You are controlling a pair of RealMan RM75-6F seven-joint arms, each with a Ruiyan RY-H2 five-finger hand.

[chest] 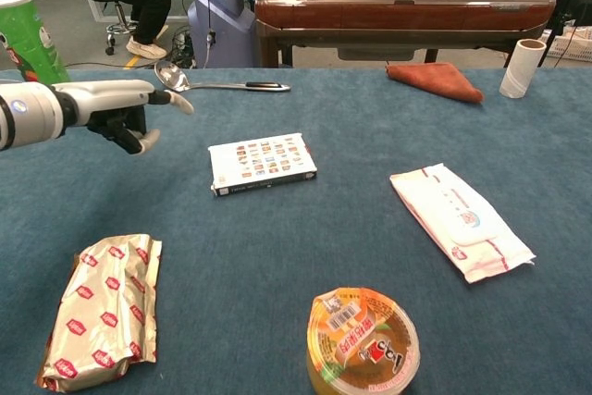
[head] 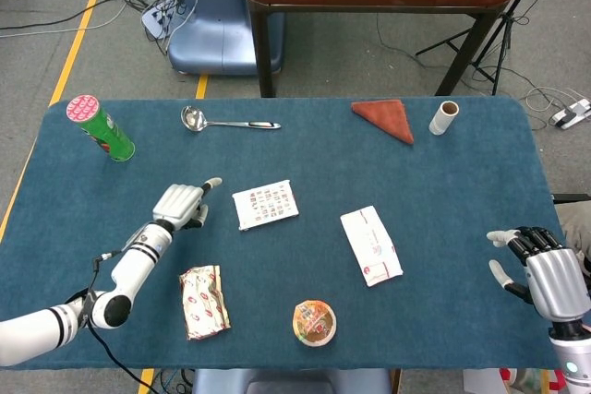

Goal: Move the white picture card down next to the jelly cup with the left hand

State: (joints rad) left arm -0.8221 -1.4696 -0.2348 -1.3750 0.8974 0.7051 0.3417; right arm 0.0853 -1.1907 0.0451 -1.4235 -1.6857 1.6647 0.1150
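Note:
The white picture card (head: 266, 204) (chest: 261, 163) lies flat near the middle of the blue table. The jelly cup (head: 314, 322) (chest: 363, 340) stands near the front edge, below and right of the card. My left hand (head: 180, 204) (chest: 125, 108) hovers just left of the card, apart from it, one finger stretched toward it and the others curled, holding nothing. My right hand (head: 543, 278) stays at the table's right front corner with nothing in it, its fingers bent; the chest view does not show it.
A foil snack packet (head: 203, 300) (chest: 104, 309) lies left of the jelly cup. A white wipes pack (head: 371, 244) (chest: 461, 220) lies right of the card. At the back are a green can (head: 100, 126), a ladle (head: 226, 122), an orange cloth (head: 384, 118) and a paper roll (head: 443, 117).

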